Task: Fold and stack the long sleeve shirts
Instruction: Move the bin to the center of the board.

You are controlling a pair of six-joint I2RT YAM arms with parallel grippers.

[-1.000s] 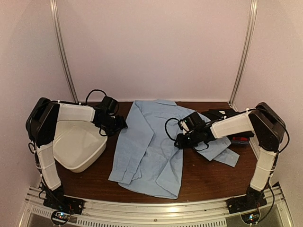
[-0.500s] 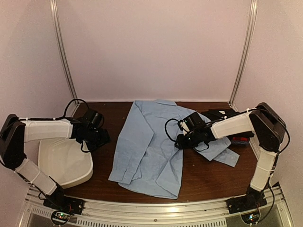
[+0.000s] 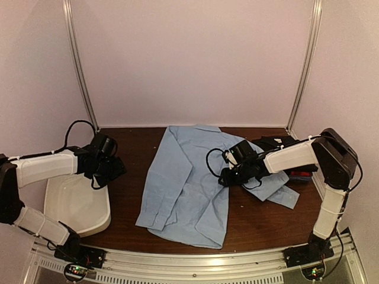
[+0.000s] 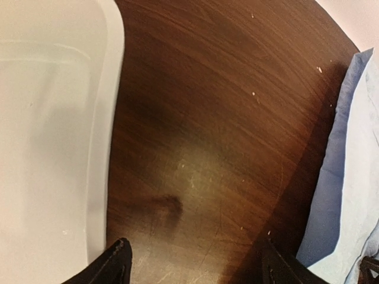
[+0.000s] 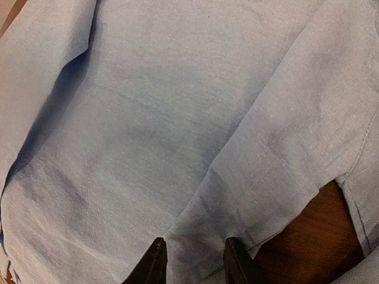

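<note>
Shirt, light blue, lies spread out at centre. R gripper sits low on its cloth, fingers narrowly apart at a fold edge; I can't tell if it's pinching. L gripper is wide open and empty, over bare table btwn white tub and the shirt's edge.

Lt blue shirt, white tub, dk brown table

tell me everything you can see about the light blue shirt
The light blue shirt lies spread and rumpled across the middle of the dark wooden table, collar end toward the back wall. It looks like thin plain woven cloth. A sleeve trails off to the right. The right gripper sits low over its right half, fingertips at a hem edge; whether they pinch it is unclear.
</note>
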